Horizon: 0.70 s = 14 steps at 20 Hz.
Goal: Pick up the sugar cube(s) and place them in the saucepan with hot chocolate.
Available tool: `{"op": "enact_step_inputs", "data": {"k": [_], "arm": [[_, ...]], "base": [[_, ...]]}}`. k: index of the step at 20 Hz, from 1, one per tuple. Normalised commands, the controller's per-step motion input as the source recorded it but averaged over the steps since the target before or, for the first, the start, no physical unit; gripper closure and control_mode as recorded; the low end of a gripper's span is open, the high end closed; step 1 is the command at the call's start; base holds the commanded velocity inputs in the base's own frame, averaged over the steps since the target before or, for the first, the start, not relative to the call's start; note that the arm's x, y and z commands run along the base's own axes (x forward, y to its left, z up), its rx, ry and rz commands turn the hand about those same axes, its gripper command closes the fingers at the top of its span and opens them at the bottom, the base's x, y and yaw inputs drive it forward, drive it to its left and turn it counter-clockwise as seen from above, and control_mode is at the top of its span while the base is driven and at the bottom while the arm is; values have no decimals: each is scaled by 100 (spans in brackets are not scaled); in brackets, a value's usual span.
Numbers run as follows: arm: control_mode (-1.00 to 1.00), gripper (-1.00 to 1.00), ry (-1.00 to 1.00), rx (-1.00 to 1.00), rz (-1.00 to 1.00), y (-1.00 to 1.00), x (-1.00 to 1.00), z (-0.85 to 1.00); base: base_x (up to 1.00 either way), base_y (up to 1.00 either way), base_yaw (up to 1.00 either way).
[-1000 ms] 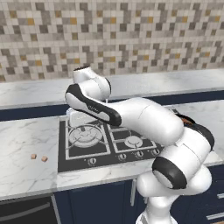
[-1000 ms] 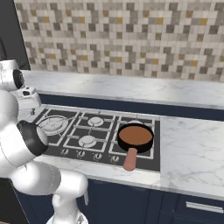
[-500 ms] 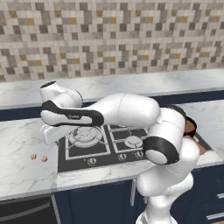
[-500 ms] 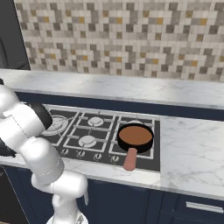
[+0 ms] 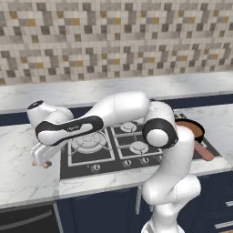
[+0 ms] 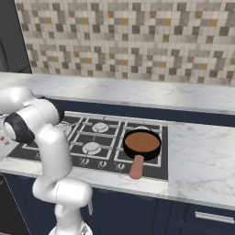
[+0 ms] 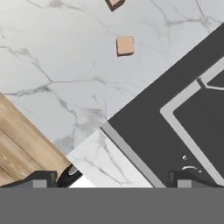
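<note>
Arm is swung far out over the marble counter (image 5: 18, 173) left of the stove (image 5: 123, 145), hand low above the surface at the cooktop's front-left corner. Gripper (image 7: 111, 177) fingers show as two dark tips at the bottom of the hand view, spread wide apart with nothing between them, so it reads as open and empty. Below it in the hand view: the dark stove corner, white marble, and a strip of wood floor (image 7: 22, 148) past the counter edge. Two sugar cubes lie on the marble ahead of the fingers: one sugar cube (image 7: 125, 45) fully visible, sitting flat, well clear of the stove edge; the second cube (image 7: 114, 3) is cut off by the top of the frame, near the first but not touching it. In the left base view one cube (image 5: 47, 164) peeks out just beside the hand, on the counter. Saucepan with hot chocolate (image 6: 142, 143) sits on the stove's front-right burner, brown liquid inside, pink handle pointing toward the counter's front edge, well apart from the cubes and the gripper.
</note>
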Motion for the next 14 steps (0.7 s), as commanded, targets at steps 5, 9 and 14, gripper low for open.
{"op": "enact_step_inputs", "data": {"k": [5,9,14], "arm": [[-100,-100,0,9,6,10,31,-36],[-100,-100,0,7,2,45,34,-42],[-100,-100,4,1,0,42,45,-51]], "base": [[0,0,0],[0,0,0],[0,0,0]]}}
